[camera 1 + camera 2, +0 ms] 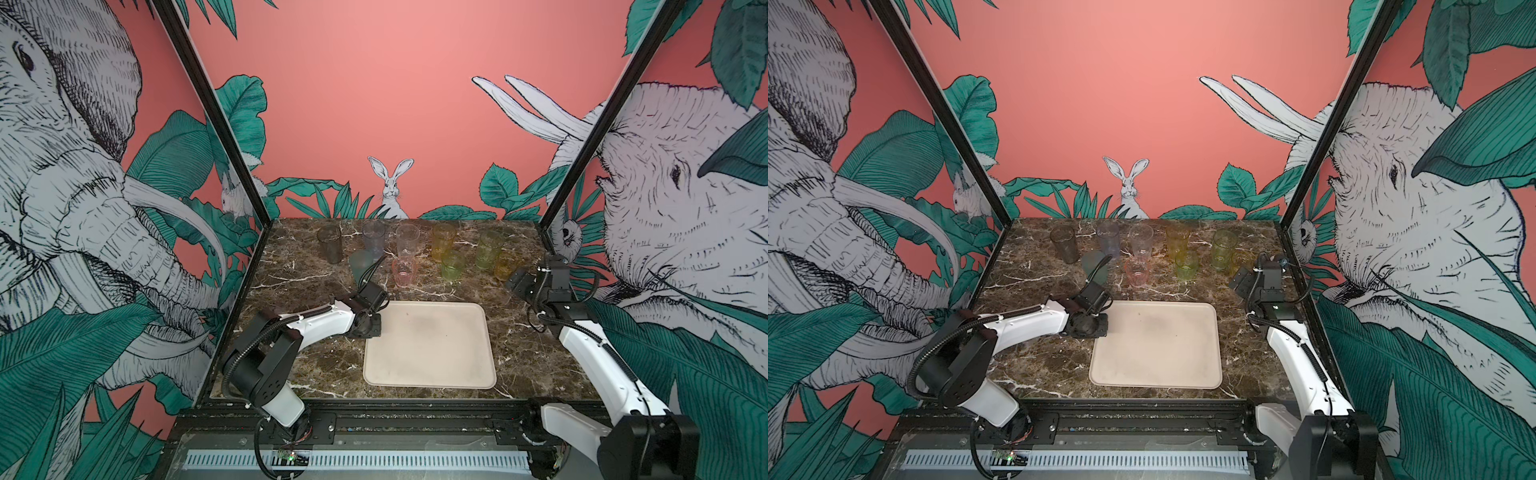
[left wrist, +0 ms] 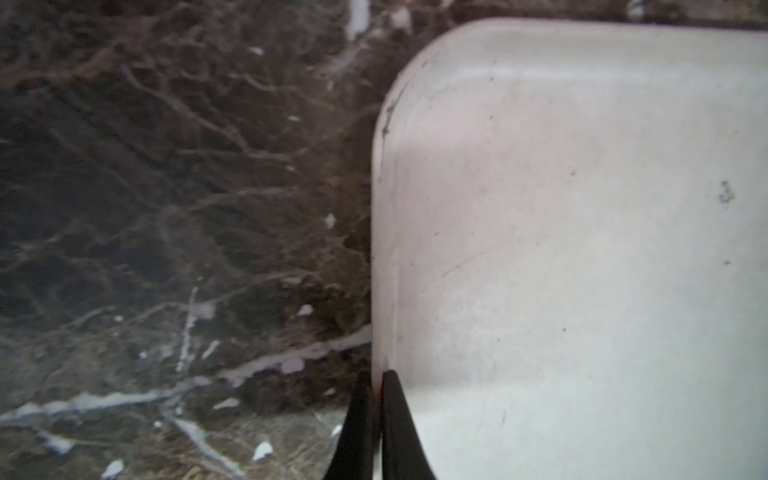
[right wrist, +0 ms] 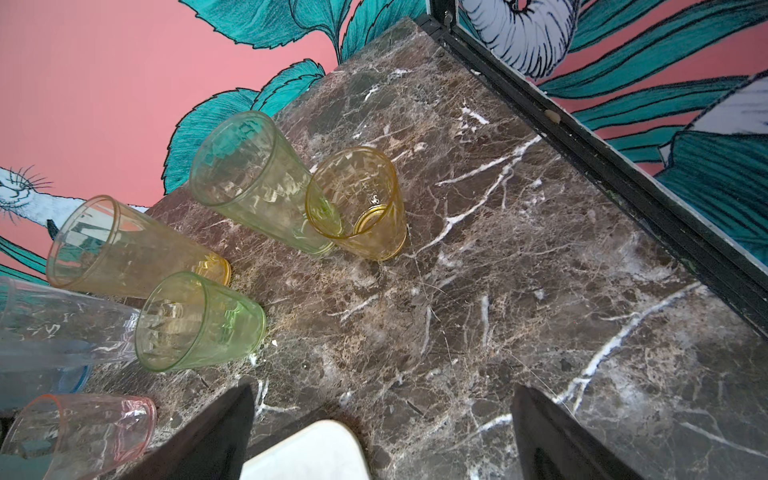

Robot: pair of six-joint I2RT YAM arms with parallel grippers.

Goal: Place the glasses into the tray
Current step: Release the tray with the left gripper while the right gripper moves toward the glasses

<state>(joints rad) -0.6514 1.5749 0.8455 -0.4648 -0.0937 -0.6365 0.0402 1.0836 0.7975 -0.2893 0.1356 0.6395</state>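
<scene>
The left tool (image 2: 376,376) was pinched shut on the side rim of the flat cream-beige rectangular tray (image 1: 428,345), which lay bare on the marbled brown surface (image 1: 540,353). The right tool (image 3: 382,388) hung wide open and empty. Just beyond it stood a short amber-yellow see-through tumbler (image 3: 357,203), the other eight glasses (image 1: 446,243) farther off to that tool's left, none in the tray. They looked light, stiff, slick and easily tipped; one finger inside the rim, one outside, seemed safest.
</scene>
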